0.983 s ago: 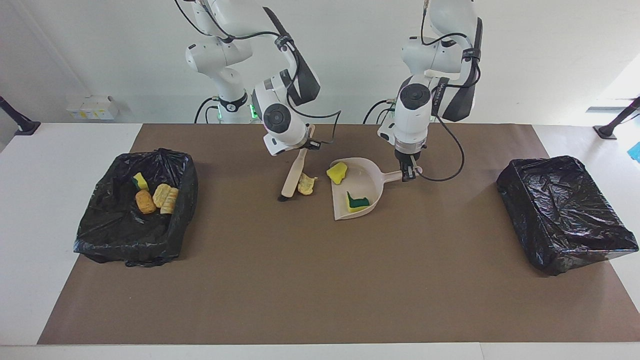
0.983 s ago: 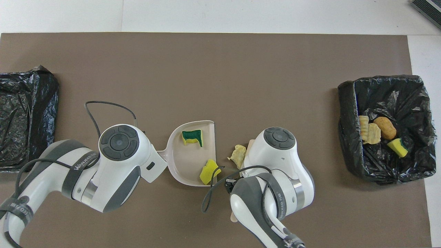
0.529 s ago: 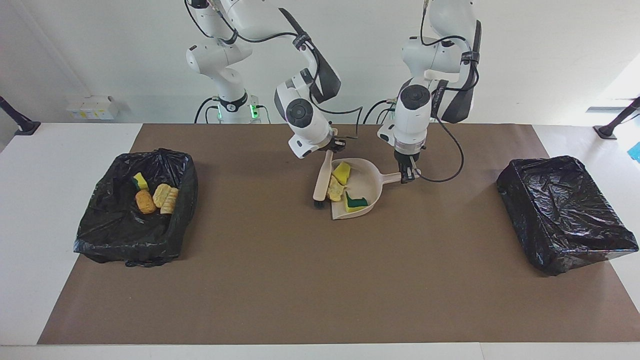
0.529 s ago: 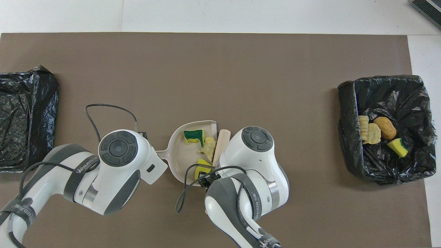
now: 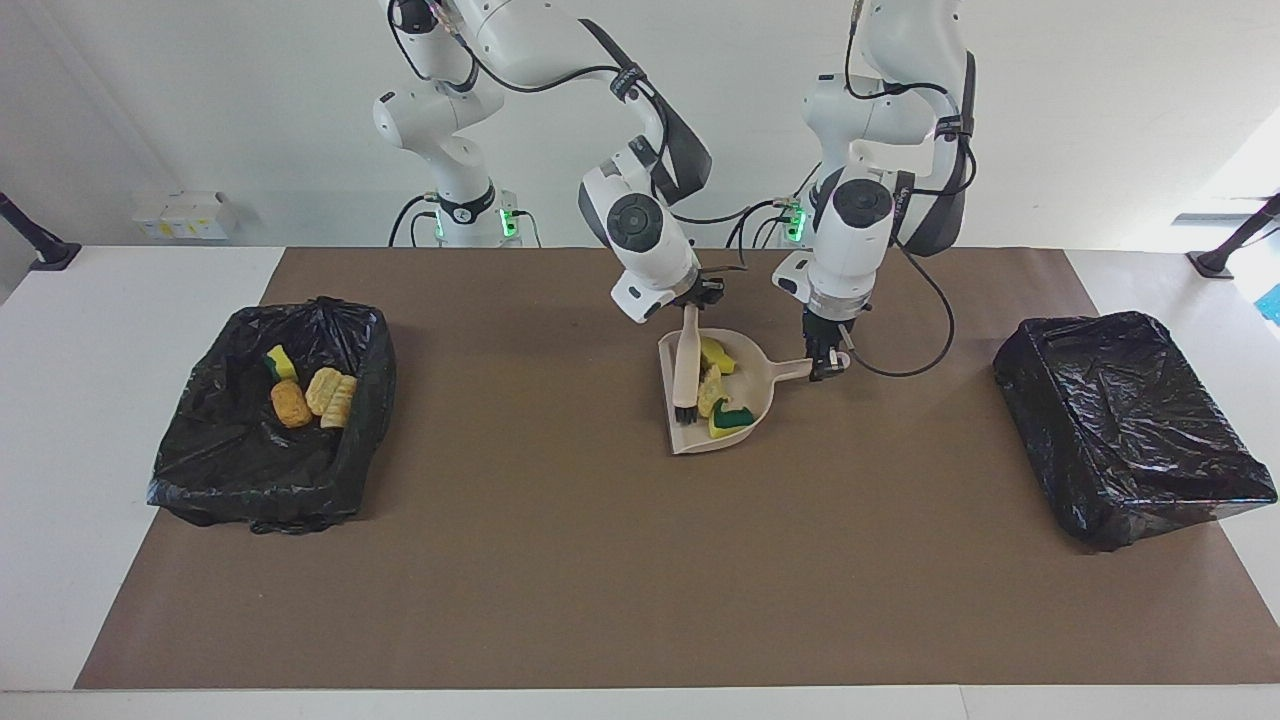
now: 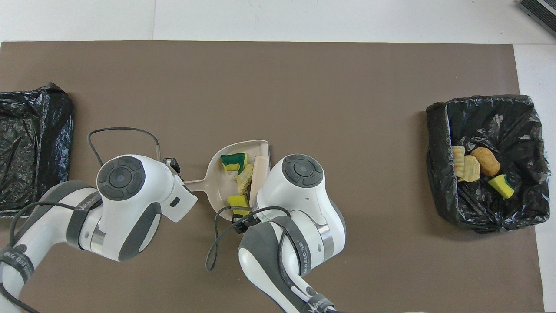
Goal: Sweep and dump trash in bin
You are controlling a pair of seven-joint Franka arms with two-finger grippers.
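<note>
While spongy scraps [image 5: 722, 385] crowd it, smooth scooped dustpan [image 5: 754, 388] — tilted.

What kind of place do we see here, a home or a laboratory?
Most likely a robotics lab: two white arms are mounted at a table covered with a brown mat, plain white walls surround it, and a staged cleaning set, a dustpan and bag-lined bins, lies on it.

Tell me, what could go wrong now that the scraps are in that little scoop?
The dustpan looks tipped, held only by its thin handle in the left gripper, so it could twist and spill. Three scraps sit loose in the pan with the brush, held by the right gripper, against them; pulling it away might drag one out. The bin holding trash is at the right arm's end, a long carry.
</note>
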